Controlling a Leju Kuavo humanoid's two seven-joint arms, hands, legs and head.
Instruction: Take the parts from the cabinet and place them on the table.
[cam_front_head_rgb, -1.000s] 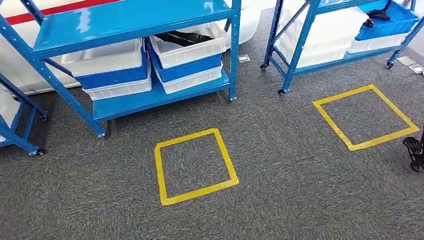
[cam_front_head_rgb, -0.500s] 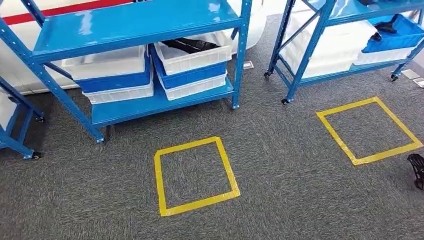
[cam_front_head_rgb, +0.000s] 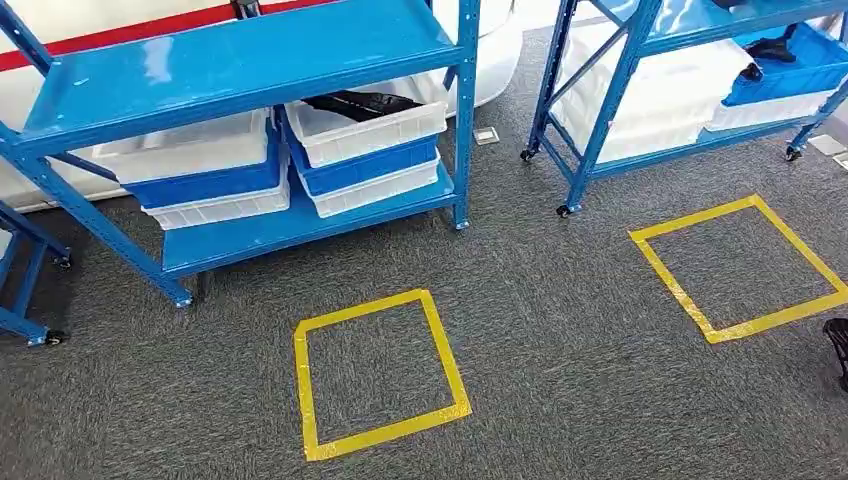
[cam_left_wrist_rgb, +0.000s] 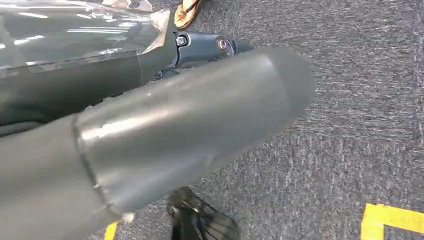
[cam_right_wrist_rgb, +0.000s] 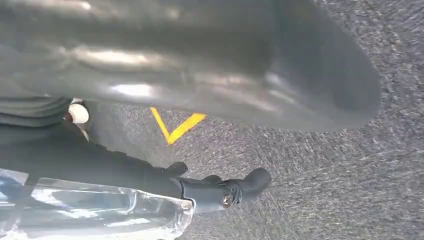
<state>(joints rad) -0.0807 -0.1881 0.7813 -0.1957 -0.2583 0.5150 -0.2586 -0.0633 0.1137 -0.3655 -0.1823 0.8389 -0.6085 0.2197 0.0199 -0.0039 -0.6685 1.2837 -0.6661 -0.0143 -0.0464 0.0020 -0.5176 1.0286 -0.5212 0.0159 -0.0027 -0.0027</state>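
Observation:
Black parts (cam_front_head_rgb: 355, 103) lie in a white bin (cam_front_head_rgb: 372, 128) stacked on other bins on the lower shelf of a blue cabinet rack (cam_front_head_rgb: 230, 60), far ahead of me. More black parts (cam_front_head_rgb: 770, 48) lie in a blue bin (cam_front_head_rgb: 790, 68) on a second rack (cam_front_head_rgb: 610, 90) at the back right. A black object is on the floor at the right edge, far from both racks. In the right wrist view my right hand (cam_right_wrist_rgb: 210, 75) holds nothing, its fingers (cam_right_wrist_rgb: 225, 190) loosely out over the carpet. My left hand (cam_left_wrist_rgb: 190, 125) also hangs over the carpet with nothing in it.
Two yellow tape squares mark the grey carpet, one (cam_front_head_rgb: 375, 370) in front of the left rack and one (cam_front_head_rgb: 745, 265) before the right rack. The right rack stands on castors, the left one on plain feet. A small floor socket (cam_front_head_rgb: 486, 135) sits between them. A further blue frame (cam_front_head_rgb: 25, 280) stands at the far left.
The camera has moved: the whole scene has slid down and a little left. The black object on the floor now sits lower at the right edge. Nothing on the racks has moved.

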